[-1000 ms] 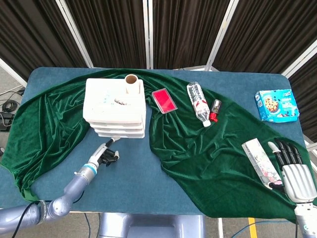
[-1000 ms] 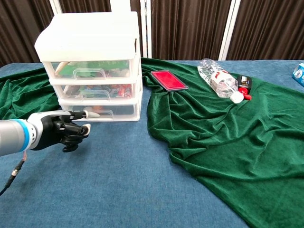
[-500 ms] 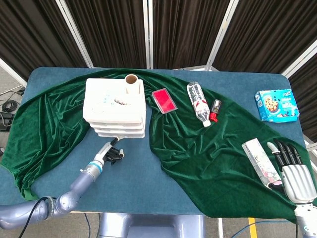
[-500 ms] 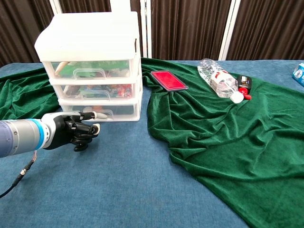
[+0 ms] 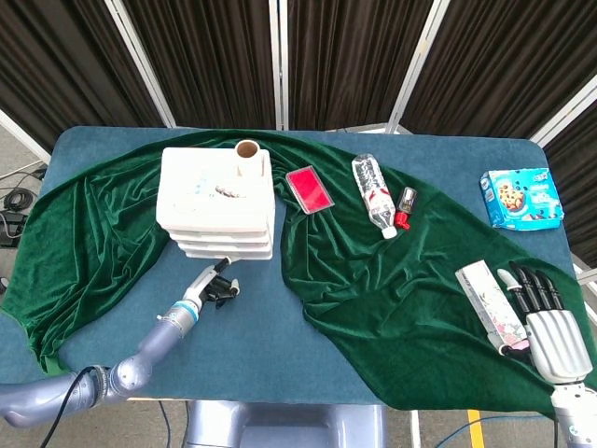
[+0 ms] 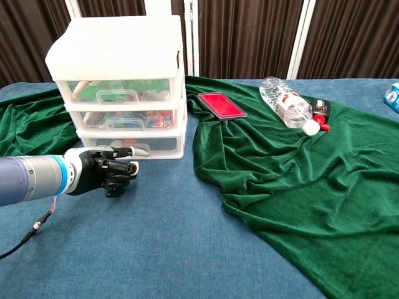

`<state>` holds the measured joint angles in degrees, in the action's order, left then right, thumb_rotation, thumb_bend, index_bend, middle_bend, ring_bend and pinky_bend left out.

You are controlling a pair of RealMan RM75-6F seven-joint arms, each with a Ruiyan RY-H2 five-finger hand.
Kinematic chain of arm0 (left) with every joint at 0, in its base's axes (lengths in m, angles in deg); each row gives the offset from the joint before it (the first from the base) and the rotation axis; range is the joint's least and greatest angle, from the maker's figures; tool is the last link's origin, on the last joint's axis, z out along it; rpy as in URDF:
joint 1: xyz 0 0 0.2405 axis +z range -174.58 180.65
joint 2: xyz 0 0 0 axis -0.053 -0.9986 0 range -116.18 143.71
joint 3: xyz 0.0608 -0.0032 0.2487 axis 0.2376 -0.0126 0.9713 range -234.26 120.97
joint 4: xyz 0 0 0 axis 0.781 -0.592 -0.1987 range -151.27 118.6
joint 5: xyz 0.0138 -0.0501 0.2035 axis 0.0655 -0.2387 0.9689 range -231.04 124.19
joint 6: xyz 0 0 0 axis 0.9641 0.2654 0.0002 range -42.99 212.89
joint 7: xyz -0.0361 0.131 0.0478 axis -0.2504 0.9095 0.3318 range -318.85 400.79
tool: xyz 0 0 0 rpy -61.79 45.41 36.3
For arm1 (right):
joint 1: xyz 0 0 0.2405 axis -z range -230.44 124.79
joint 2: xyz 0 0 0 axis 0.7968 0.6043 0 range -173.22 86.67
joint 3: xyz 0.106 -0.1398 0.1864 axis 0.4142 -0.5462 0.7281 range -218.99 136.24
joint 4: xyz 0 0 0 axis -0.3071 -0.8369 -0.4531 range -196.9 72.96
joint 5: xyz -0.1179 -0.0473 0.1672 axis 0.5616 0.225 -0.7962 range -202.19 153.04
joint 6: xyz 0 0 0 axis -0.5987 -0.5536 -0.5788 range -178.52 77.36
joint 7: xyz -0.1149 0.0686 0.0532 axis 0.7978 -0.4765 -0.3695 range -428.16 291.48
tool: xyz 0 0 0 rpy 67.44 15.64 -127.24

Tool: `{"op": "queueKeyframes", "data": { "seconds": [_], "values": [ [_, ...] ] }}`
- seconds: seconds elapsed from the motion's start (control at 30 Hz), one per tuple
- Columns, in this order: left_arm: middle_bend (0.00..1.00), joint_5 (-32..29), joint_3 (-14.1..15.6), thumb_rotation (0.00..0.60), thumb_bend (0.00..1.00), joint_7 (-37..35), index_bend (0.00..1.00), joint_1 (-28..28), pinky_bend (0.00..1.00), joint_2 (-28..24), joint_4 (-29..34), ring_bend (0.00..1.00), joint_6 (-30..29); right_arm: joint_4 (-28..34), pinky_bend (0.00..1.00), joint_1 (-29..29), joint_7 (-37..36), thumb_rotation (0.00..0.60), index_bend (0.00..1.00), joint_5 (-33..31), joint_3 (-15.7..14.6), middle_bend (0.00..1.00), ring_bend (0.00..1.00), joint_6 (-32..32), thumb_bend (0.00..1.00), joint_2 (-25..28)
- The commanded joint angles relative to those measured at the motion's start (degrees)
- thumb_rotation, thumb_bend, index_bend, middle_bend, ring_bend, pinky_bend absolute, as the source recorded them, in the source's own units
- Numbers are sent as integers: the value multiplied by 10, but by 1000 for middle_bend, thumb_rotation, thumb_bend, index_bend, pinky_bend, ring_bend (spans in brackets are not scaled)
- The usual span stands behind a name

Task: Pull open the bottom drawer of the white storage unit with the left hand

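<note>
- Bottom drawer [image 6: 134, 144] of the white storage unit [image 6: 118, 62]: closed, lowest of three drawers, on the blue table [image 6: 162, 237].
- Left hand [image 6: 106, 171]: holds nothing; one finger extended at the drawer handle [image 6: 133, 149], contact unclear, the others curled.
- Right hand [image 5: 550, 322]: fingers straight, empty, beside one white carton [image 5: 490, 297].
- One water bottle [image 6: 287, 106], one red case [image 6: 221, 104].

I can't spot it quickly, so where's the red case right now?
The red case lies flat on the green cloth in both views, just right of the white storage unit and left of the water bottle.
</note>
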<state>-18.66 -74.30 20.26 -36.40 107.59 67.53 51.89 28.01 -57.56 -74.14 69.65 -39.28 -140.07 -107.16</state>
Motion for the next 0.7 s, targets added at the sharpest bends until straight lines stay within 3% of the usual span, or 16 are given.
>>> {"op": "queueKeyframes", "data": {
  "seconds": [0.03,0.37,0.7],
  "values": [
    [912,20,-7,600,723,-16,95,5,822,4,-16,879,18,0,0,0,0,600,0,0,0,0,0,1,60,0],
    [912,63,-14,600,724,-43,212,17,822,7,-26,879,46,0,0,-2,3,600,0,-1,-2,0,0,3,60,-2],
    [912,97,-6,600,724,-48,237,28,822,3,-4,879,43,1,0,-1,3,600,0,-3,-1,0,0,3,60,-1]
  ]
}}
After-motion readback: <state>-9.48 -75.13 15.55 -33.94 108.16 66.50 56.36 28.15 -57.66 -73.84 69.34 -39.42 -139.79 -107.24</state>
